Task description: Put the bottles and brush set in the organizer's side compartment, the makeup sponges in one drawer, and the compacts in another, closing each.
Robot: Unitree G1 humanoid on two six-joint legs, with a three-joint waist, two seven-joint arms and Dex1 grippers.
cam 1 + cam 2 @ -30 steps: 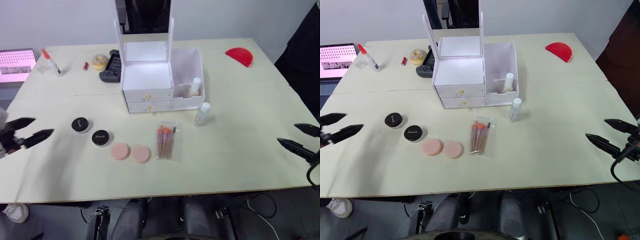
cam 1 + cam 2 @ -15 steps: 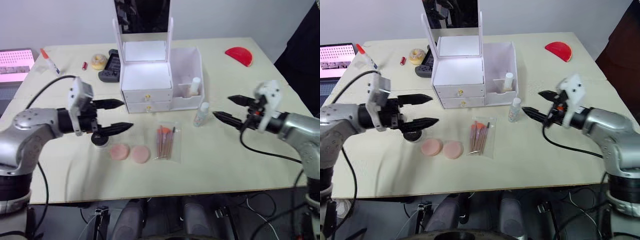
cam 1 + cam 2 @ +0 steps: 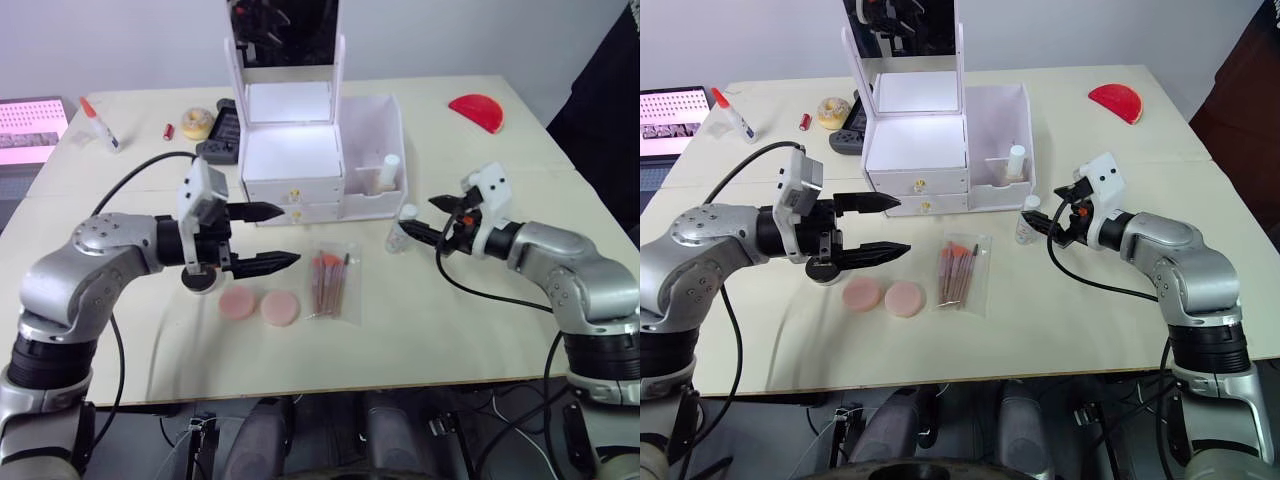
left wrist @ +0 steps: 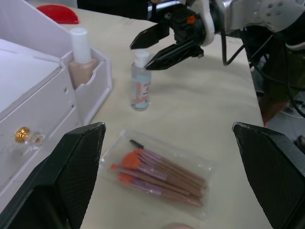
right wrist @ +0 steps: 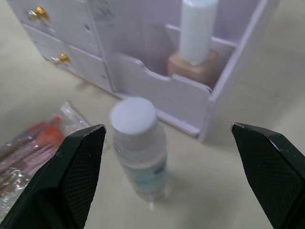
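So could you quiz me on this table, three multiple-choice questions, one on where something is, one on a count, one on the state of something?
1. Where is the bottle with beige liquid?
A. lying beside the brush set
B. standing inside the side compartment
C. on top of the drawers

2. How many makeup sponges lie on the table?
A. one
B. two
C. four

3. How are the organizer's drawers?
A. both shut
B. both pulled out
C. top one removed

Answers:
1. B, its white cap rises behind the compartment's low front wall, while the slim clear bottle stands outside on the table.
2. B, two round peach-pink makeup sponges sit side by side, left of the brush set.
3. A, both drawers sit flush with the front of the organizer, gold knobs showing.
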